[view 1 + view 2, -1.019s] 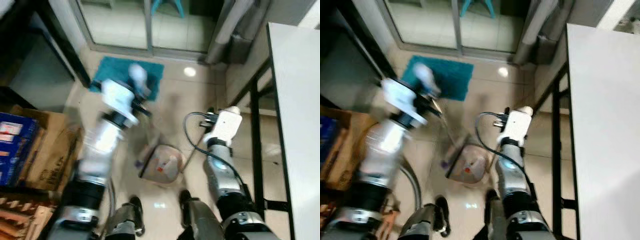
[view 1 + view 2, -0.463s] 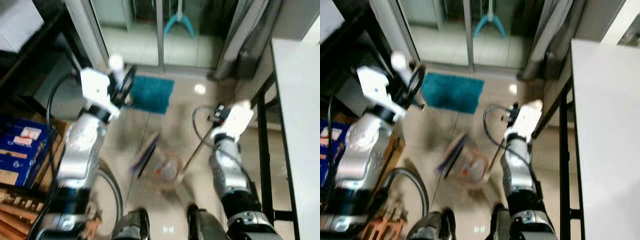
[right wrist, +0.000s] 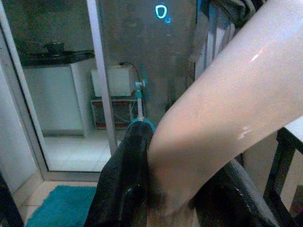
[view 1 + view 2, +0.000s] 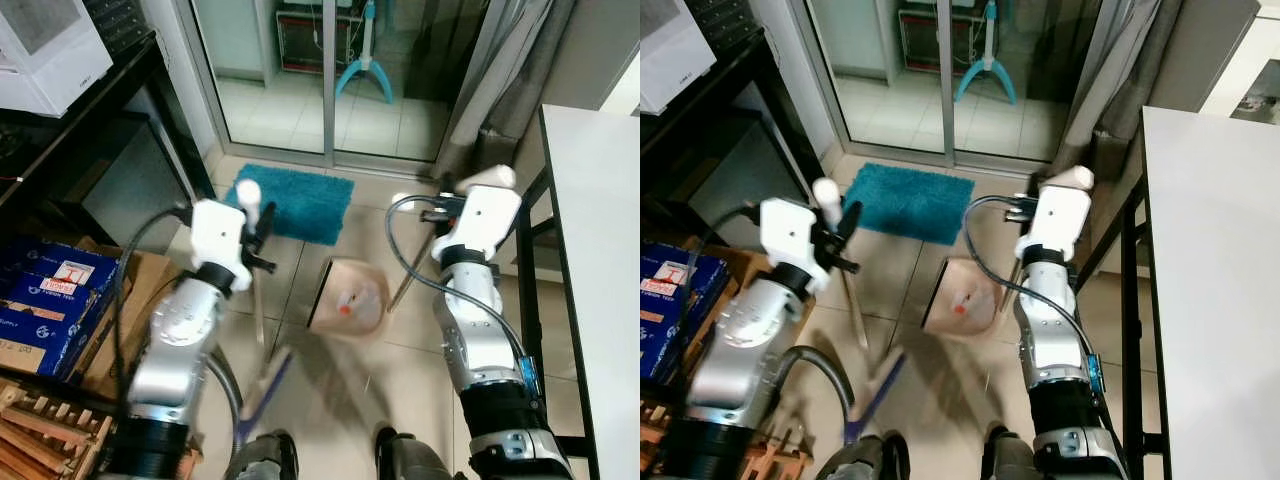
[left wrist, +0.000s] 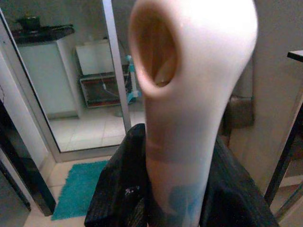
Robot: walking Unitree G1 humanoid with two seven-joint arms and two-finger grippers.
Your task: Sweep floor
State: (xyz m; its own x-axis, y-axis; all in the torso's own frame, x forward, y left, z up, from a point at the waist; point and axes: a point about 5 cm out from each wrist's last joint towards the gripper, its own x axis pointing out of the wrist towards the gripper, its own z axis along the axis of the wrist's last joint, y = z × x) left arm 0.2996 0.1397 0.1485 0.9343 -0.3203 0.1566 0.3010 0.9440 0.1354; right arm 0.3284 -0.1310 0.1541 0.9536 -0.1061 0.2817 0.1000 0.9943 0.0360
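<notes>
Over on the far left there's a stack of blue boxes [image 4: 45, 300] on flattened cardboard, with some wooden slats in the corner below them. Next along, the left end effector [image 4: 252, 232] is clamped tight around the pale top of the broom handle [image 4: 248, 197]; from the wrist camera you can see both black fingers [image 5: 120, 189] hugging the handle on either side. That stick runs down to the broom head [image 4: 262, 390], which is blurry and sits low on the tile floor [image 4: 400, 370] just in front of the robot's feet. Behind it, up against the sliding glass door, lies a teal mat [image 4: 300, 200]. Middle of the floor, there's the tan dustpan [image 4: 350, 298] with a small red thing and a pale scrap inside, tilted on the tiles between the two arms. Its long handle goes up to the right end effector [image 4: 455, 200], which is closed on the dustpan's pale grip [image 4: 487, 178]. Far right, a white surface [image 4: 600, 250] on black legs.
</notes>
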